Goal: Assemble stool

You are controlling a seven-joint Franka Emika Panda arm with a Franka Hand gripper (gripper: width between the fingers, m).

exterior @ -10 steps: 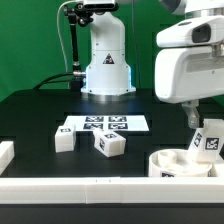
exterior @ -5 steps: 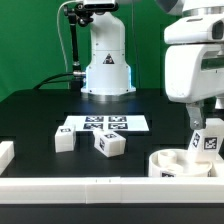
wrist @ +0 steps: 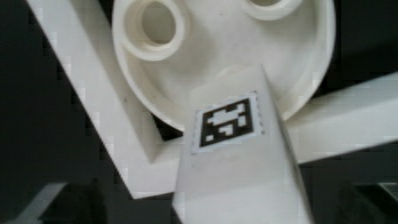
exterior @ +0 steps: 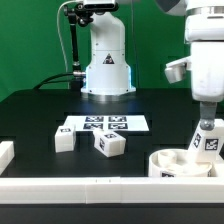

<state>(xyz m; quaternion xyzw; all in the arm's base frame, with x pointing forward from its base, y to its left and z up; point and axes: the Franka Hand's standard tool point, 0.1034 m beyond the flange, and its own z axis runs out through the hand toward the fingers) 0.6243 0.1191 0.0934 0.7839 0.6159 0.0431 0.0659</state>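
The stool's round white disc [exterior: 172,162] lies at the exterior view's lower right, against the front rail. One tagged white leg [exterior: 207,140] stands in it, leaning slightly. In the wrist view this leg [wrist: 240,150] crosses the rim of the disc [wrist: 214,50], whose holes show. My gripper [exterior: 204,119] hangs open just above the leg's top. Its dark fingertips [wrist: 36,205] stand wide on either side of the leg without touching it. Two more tagged legs [exterior: 64,140] [exterior: 110,146] lie loose on the black table, left of centre.
The marker board [exterior: 104,125] lies flat behind the two loose legs. A white border rail [exterior: 100,187] runs along the front edge, with a short piece [exterior: 5,155] at the exterior view's left. The arm's white base [exterior: 107,60] stands at the back.
The arm has shifted slightly toward the exterior view's left, staying just above the leg in the disc. The jaws stay open, and the leg and the loose parts have not moved.
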